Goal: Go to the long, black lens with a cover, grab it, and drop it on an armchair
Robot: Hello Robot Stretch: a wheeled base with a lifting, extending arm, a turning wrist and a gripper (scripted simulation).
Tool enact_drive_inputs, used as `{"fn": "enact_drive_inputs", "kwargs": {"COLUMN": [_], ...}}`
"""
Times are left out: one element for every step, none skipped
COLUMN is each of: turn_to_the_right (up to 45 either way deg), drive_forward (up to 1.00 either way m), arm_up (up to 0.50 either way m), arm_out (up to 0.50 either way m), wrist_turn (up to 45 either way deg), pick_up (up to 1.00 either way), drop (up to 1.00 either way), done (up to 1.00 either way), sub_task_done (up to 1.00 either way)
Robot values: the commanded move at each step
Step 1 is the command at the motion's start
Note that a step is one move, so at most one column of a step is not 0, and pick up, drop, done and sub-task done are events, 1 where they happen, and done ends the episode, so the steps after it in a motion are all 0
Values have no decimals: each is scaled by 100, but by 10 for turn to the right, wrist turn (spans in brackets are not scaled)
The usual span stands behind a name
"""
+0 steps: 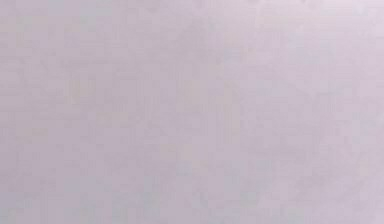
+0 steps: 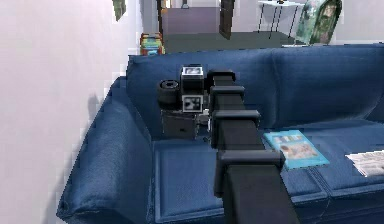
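Observation:
My arm (image 2: 240, 150) reaches out over a deep blue upholstered seat (image 2: 180, 175) with a tall back and a rounded armrest (image 2: 105, 150). Beside the two white marker squares (image 2: 191, 88) is the gripper (image 2: 172, 110), its dark body just below them. A short black cylinder with a paler top, part of my wrist, sits by the gripper. It is above the seat cushion with the blue backrest behind it, and no lens is seen in the gripper. In the forward view a pale bare wall (image 1: 190, 110) stands close ahead.
A light blue booklet (image 2: 297, 147) and a white paper (image 2: 367, 162) lie on the cushions toward the arm side view's right. A white wall (image 2: 50, 90) borders the armrest. Past the backrest are a dark rug (image 2: 190, 40), a colourful small stand (image 2: 150, 43) and a white table (image 2: 280, 12).

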Motion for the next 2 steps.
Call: {"fn": "enact_drive_inputs", "kwargs": {"turn_to_the_right": [0,0], "drive_forward": [0,0], "arm_up": [0,0], "arm_out": [0,0], "wrist_turn": [-450,-450], "pick_up": [0,0], "drop": [0,0], "done": [0,0], "sub_task_done": [0,0]}}
